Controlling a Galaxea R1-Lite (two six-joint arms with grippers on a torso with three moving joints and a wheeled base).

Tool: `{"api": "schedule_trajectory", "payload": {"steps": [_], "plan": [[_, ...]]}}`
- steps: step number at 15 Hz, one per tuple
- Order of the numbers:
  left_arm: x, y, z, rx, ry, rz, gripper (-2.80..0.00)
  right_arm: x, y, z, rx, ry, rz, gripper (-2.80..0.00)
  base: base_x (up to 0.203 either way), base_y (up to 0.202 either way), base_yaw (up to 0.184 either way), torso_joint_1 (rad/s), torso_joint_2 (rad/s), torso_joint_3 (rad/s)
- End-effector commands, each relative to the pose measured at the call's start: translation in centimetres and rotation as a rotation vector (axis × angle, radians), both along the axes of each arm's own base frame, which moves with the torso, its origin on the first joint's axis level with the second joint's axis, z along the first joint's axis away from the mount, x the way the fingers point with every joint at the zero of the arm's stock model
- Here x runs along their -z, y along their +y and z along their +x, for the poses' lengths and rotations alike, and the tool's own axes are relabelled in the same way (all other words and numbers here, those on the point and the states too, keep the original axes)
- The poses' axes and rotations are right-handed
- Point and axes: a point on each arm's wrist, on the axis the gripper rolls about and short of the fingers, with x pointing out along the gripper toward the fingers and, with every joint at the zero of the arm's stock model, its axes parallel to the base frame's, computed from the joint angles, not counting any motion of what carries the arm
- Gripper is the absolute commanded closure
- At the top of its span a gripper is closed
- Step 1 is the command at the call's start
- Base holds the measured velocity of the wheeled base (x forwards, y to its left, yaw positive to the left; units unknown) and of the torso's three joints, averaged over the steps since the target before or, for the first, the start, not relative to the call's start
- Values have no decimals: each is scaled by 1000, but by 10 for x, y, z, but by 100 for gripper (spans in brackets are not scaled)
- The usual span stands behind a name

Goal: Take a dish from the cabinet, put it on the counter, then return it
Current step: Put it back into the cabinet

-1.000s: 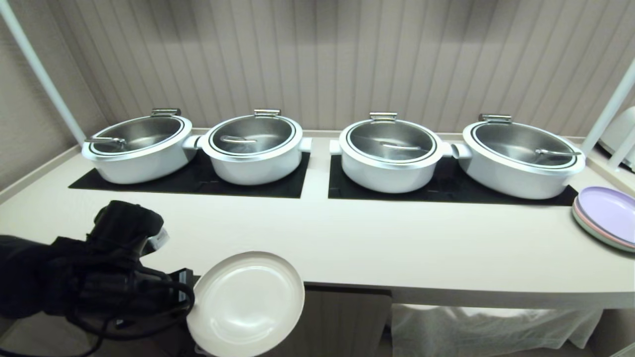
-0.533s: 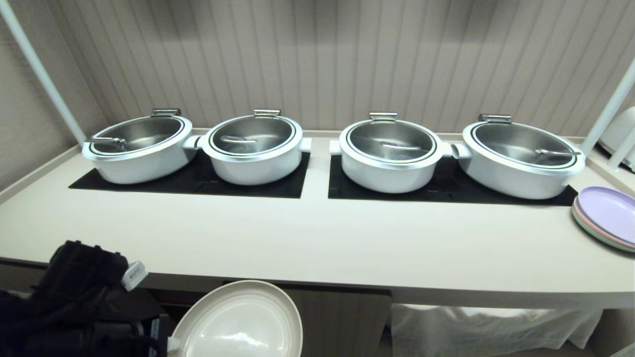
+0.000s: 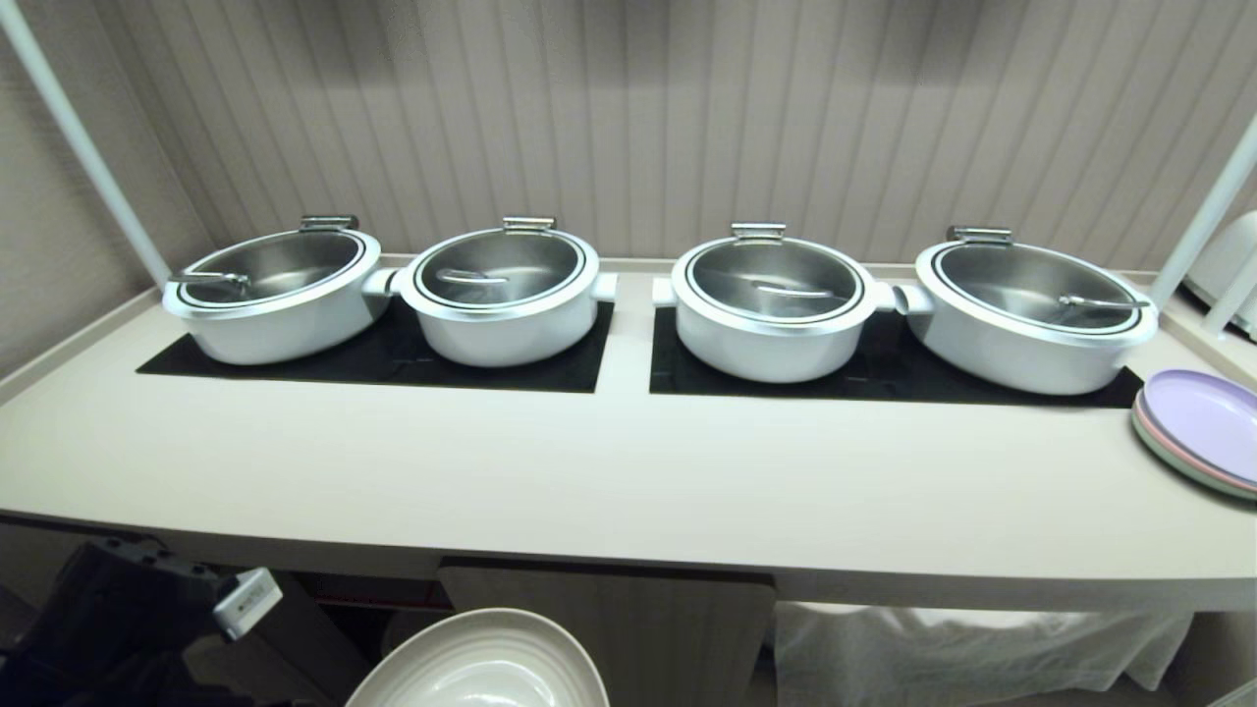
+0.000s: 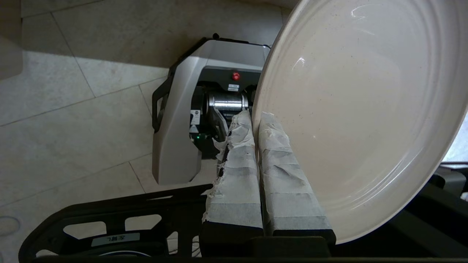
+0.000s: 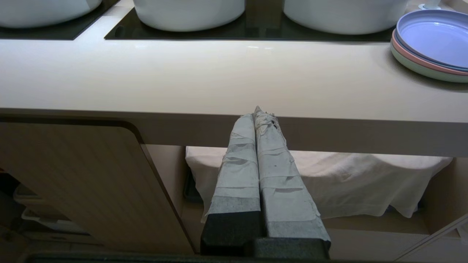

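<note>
Below the counter's front edge, low in the head view, the off-white dish (image 3: 478, 663) hangs in the air, only its upper arc in sight, in front of the wood-grain cabinet door (image 3: 668, 628). It is not resting on anything visible. The left gripper (image 4: 256, 120) pinches its rim: the two tape-wrapped fingers (image 4: 237, 168) are pressed nearly together with the plate's edge sandwiched between them, one pad on the eating face, the other behind.

The dish looks rigid, with a low raised rim and a slightly glossy face, so I judge it stiff, moderately heavy for a one-edge grip, and breakable if dropped on the tiled floor (image 4: 73, 109) seen under it. A rim pinch is the only practical hold; the tape should add friction, but the whole disc cantilevers from that one point, so it may pivot or slip if swung fast or knocked against the counter (image 3: 628, 481) or door.

The right gripper (image 5: 260, 113) sits idle in front of the counter edge, fingers closed on nothing, facing the white cloth (image 5: 329, 175) in the neighbouring bay. On the counter stand four white pots (image 3: 776, 304) on black inset panels (image 3: 393, 358), with stacked lavender, pink and green plates (image 3: 1203, 422) at the far right.
</note>
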Motion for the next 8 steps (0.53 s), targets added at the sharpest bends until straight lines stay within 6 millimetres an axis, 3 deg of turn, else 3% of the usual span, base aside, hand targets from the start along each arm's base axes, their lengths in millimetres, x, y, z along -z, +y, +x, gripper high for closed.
{"api": "schedule_trajectory", "payload": {"steps": [1, 8], "plan": [[1, 2, -7, 2, -5, -5, 0, 0, 0, 0, -1, -1, 0, 0, 0, 0, 0, 0, 0, 0], [3, 5, -15, 0, -6, -5, 0, 0, 0, 0, 0, -1, 0, 0, 0, 0, 0, 0, 0, 0]]}}
